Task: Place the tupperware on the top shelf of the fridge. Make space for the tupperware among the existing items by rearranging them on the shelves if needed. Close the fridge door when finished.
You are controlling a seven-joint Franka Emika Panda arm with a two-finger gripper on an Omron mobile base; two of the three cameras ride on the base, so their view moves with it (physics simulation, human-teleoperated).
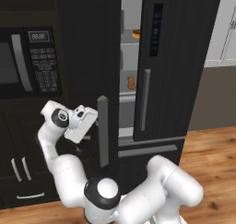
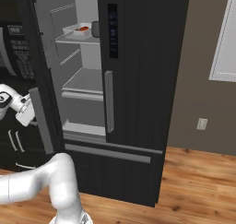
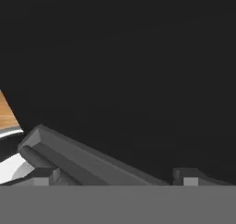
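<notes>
The tupperware (image 2: pixel 79 30) already sits on the top shelf (image 2: pixel 76 39) of the fridge (image 2: pixel 138 80), so I think it is door-closing time: the gripper (image 3: pixel 115 174), wide open and holding nothing, must push the left door (image 1: pixel 90 57) by its handle (image 1: pixel 103 131).

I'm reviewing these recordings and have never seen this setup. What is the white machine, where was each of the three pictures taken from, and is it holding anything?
The white machine is a robot arm on a driving base, in a rendered kitchen. Two pictures come from cameras on the base, behind the arm to its left and right; the third looks along the gripper. It faces a black fridge whose left door stands partly open. On the top shelf sits the tupperware with red food, beside a dark jar. The left view shows a donut and a brownish item lower down. The gripper is open and holds nothing; the door's grey handle lies between its fingertips.
</notes>
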